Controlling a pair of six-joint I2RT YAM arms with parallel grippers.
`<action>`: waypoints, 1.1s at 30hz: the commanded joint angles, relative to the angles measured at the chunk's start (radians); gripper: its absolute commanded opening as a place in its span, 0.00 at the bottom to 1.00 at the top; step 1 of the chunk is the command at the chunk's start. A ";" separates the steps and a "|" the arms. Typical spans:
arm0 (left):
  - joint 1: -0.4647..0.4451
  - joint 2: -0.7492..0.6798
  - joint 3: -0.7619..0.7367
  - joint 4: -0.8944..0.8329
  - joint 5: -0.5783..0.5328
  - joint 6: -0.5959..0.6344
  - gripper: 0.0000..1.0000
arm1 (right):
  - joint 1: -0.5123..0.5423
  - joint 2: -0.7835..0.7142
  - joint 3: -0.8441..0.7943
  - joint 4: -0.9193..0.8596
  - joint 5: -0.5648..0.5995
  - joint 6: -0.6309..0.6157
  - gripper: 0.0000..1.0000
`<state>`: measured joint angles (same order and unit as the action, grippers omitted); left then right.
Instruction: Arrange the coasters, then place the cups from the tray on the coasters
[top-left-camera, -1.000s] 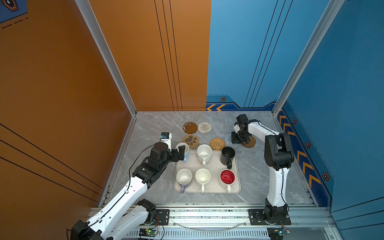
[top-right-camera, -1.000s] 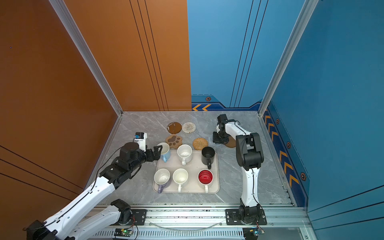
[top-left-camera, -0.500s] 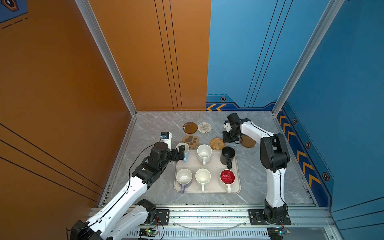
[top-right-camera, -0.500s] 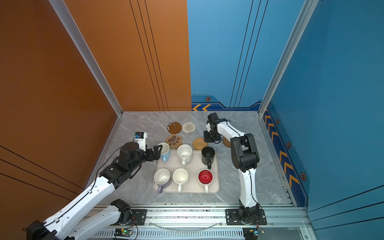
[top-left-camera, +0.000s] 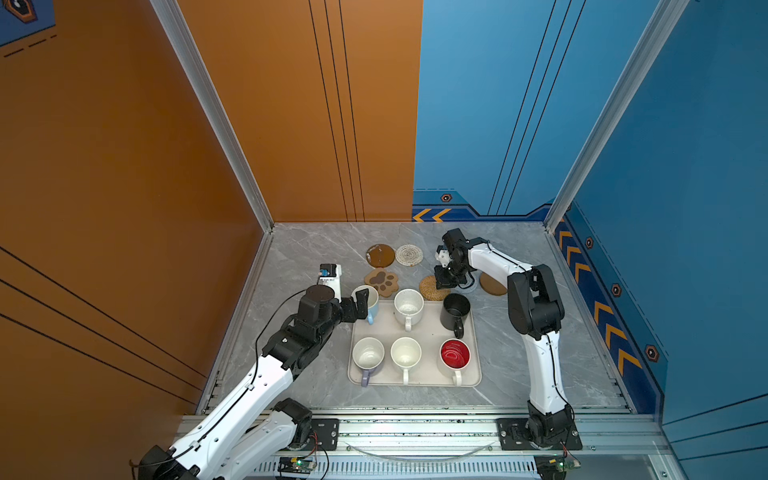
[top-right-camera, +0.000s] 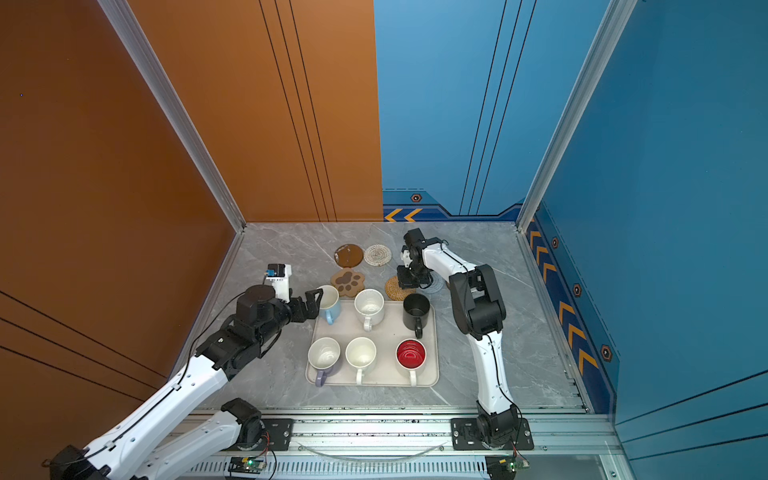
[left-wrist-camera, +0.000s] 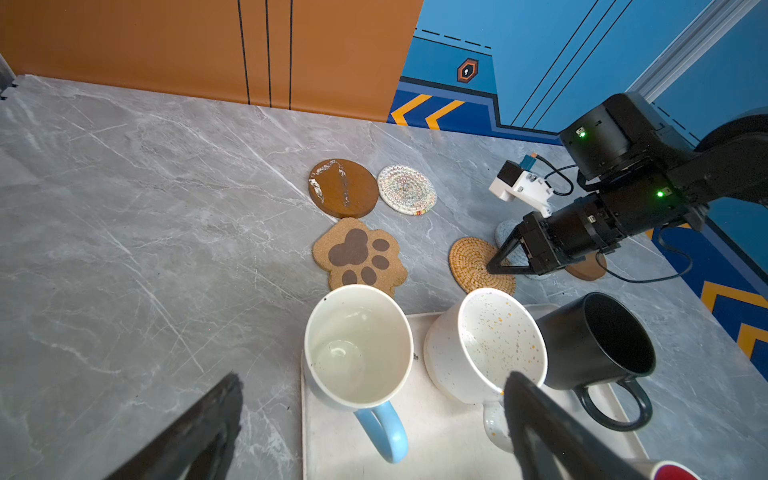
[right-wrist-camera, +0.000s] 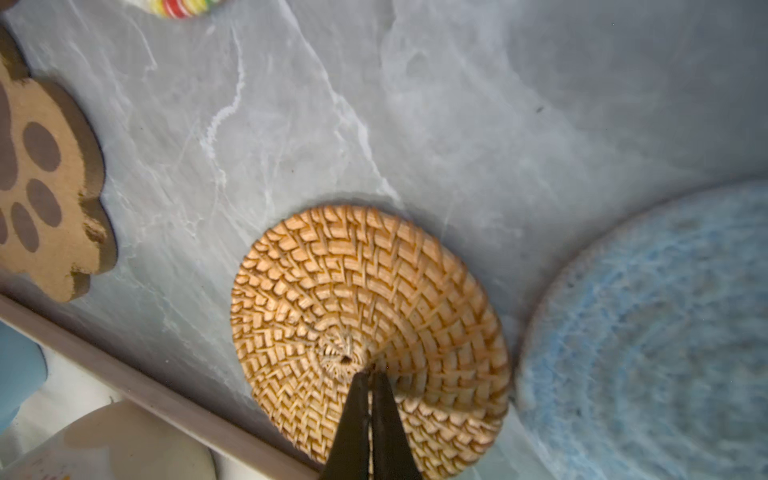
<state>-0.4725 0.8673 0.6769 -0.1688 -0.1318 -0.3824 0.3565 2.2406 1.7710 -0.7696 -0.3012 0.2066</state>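
Observation:
The cream tray holds several cups, with the light blue cup at its far left corner. My left gripper is open beside that cup, whose body lies just ahead between the spread fingers. Behind the tray lie the coasters: a brown disc, white woven, paw, rattan, grey-blue and a second brown disc. My right gripper is shut, its tips resting on the rattan coaster near its centre.
A speckled white cup and a black cup stand on the tray just in front of the rattan coaster. Orange and blue walls enclose the grey marble table on three sides.
My right gripper has moved left, from over the grey-blue coaster and right-hand brown disc onto the rattan coaster. The left arm has not moved.

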 joint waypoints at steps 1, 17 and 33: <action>-0.009 -0.018 0.004 -0.001 -0.028 0.017 0.99 | 0.002 0.044 0.019 -0.045 0.000 -0.014 0.00; -0.008 -0.025 0.003 -0.011 -0.034 0.017 0.99 | -0.023 0.127 0.164 -0.043 0.036 0.019 0.00; -0.009 -0.013 0.018 -0.009 -0.034 0.023 0.99 | -0.021 0.059 0.165 -0.014 -0.013 0.003 0.00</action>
<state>-0.4725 0.8536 0.6769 -0.1703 -0.1501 -0.3820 0.3275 2.3470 1.9377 -0.7841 -0.3035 0.2104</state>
